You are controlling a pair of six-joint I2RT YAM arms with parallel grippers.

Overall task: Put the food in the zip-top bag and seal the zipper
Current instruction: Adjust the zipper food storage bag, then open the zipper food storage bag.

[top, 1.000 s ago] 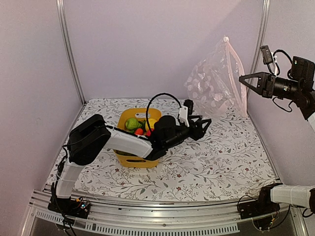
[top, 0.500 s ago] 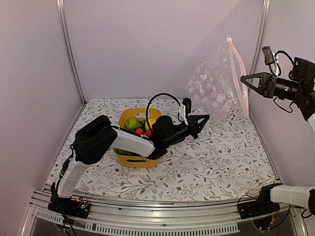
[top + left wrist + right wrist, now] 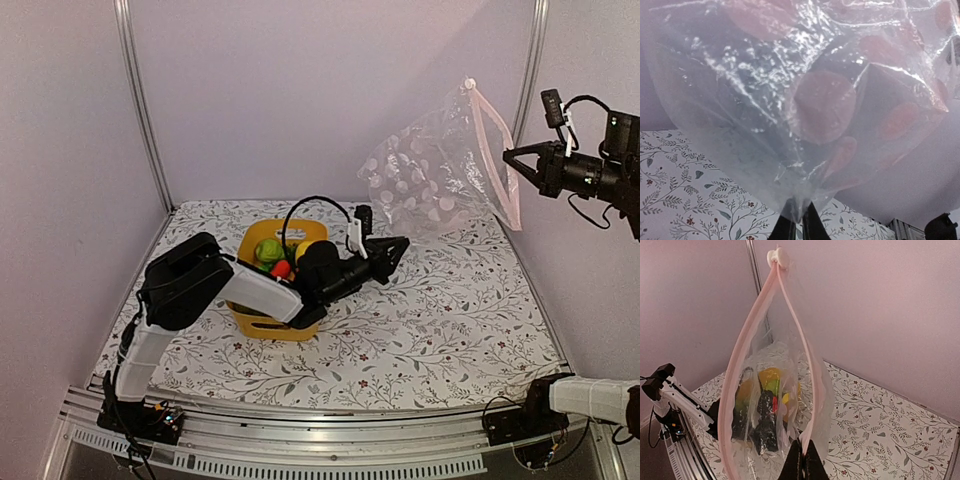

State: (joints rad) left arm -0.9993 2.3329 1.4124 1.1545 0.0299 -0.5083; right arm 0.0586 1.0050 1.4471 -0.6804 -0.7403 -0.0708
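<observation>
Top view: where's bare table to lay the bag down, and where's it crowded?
Widest bare table is the right half, between the left gripper and the right edge. A narrower strip runs between the yellow tub and the near rail. Crowded: left-centre, tub plus left arm; back right, the zip-top bag hangs from the right gripper.

tub (image 3: pixel 275 332): yellow plastic, sat left of centre on the cloth
cloth (image 3: pixel 450 330): white, leaf-and-flower print, covered the table
walls (image 3: pixel 330 100): pale lilac
posts (image 3: pixel 140 110): metal, at back corners
</observation>
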